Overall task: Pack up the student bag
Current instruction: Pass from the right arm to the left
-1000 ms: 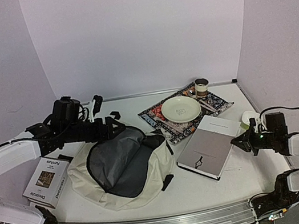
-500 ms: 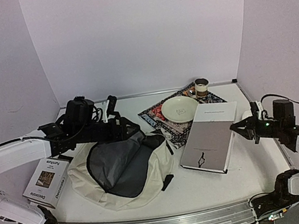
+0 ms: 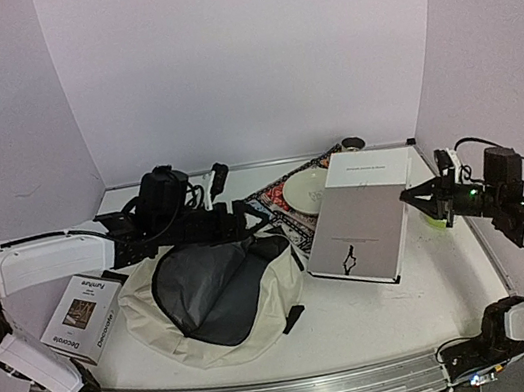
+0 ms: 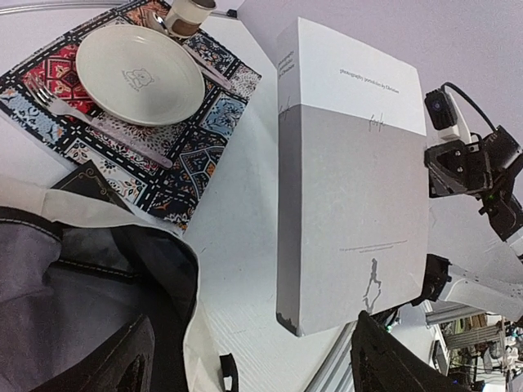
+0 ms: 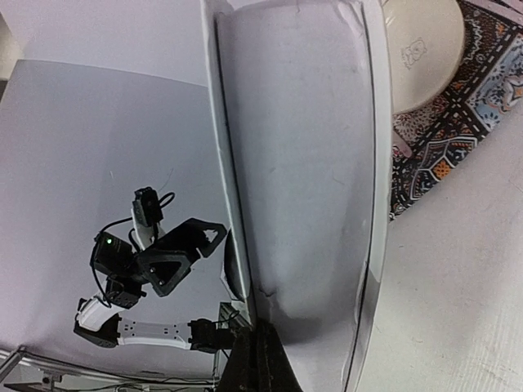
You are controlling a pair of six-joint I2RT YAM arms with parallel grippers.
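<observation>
Student bag [image 3: 215, 304]: soft cream fabric, slumped oval, grey lining gaping, black zipper trim, on table [image 3: 366, 325] front-left. Left gripper [image 3: 251, 220] spread wide over its far rim. Right gripper [image 3: 410, 198] clenched on edge of flat, rigid grey-white book [image 3: 359, 225], tilted up.

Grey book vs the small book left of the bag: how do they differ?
Size: the grey book is much larger than the small book.
Pose: the grey book is tilted up, its edge clamped in the right gripper; the small book lies flat on the table, untouched.
Cover: the grey book is grey and white with a small dark drawing and fine lettering; the small book carries a photo and black lettering.
Both are outside the student bag.
</observation>
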